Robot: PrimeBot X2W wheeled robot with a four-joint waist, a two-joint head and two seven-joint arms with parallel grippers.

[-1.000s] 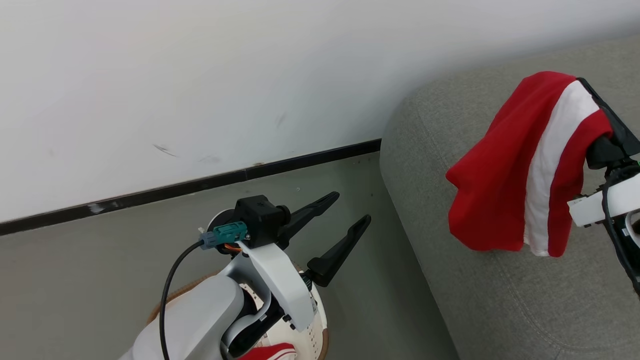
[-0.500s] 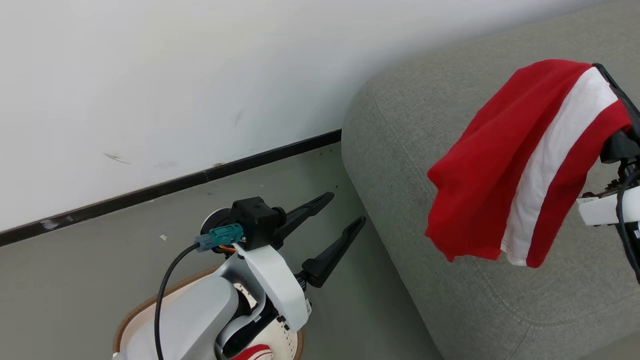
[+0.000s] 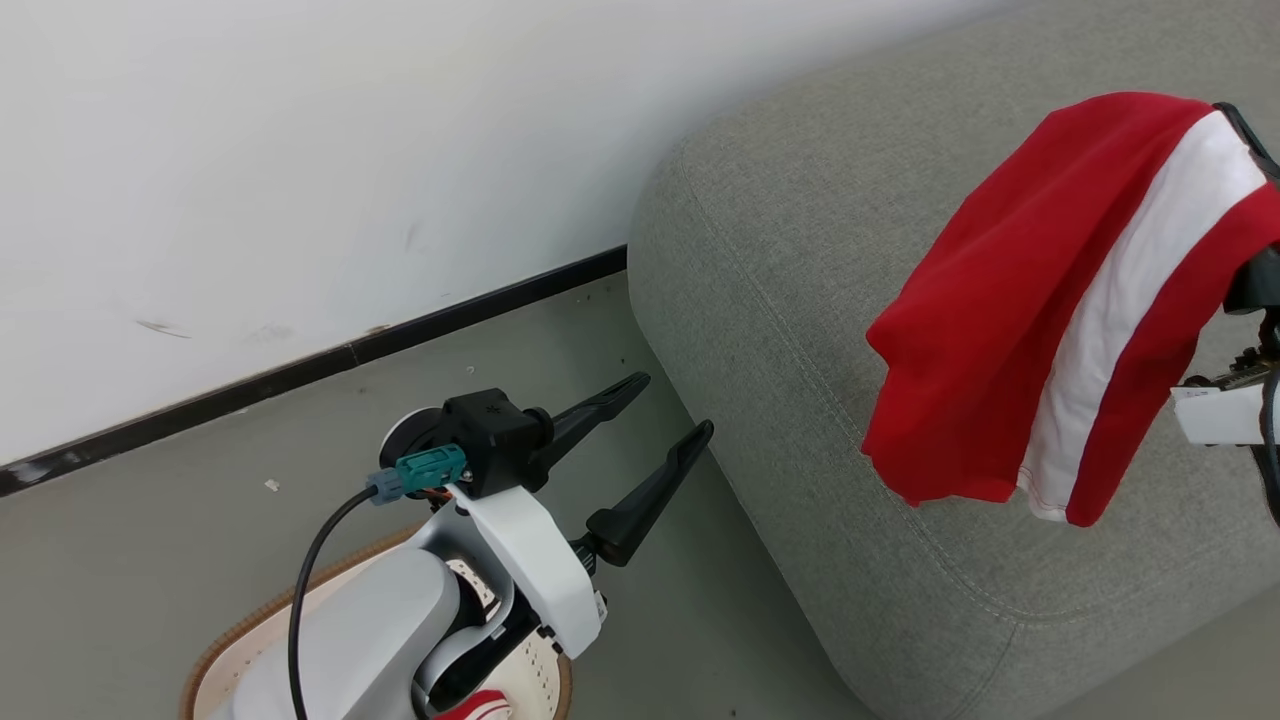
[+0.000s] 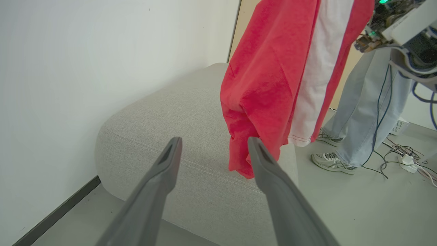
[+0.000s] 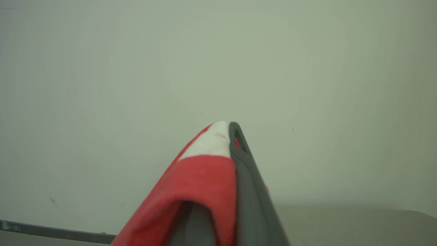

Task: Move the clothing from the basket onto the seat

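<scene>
Sofa (image 3: 780, 300) takes the right half of the head view, rounded arm nearest the wall. Garment (image 3: 1000, 300), red w/ a white stripe, hangs over it from the R gripper (image 5: 230, 128). The jaws are pinched tight on a fold at the top, and cloth is draped over one finger. The hem is low over the fabric; can't tell if it touches.

Step in hand, I'd say, is carry-and-place: the item is out of the basket and over the sofa, not yet let go. Next move calls for lowering till the cloth pools on the sofa, well in from the rounded edge so it doesn't slide to the floor. Then part the jaws and pull clear w/o dragging the cloth back.

Basket (image 3: 270, 615) sits on the floor at bottom left, mostly hidden under the L arm. A scrap (image 3: 480, 705) of red-and-white shows inside, so prob. more to fetch.

L gripper (image 3: 672, 405) hangs between basket and sofa, jaws wide apart, empty.
</scene>
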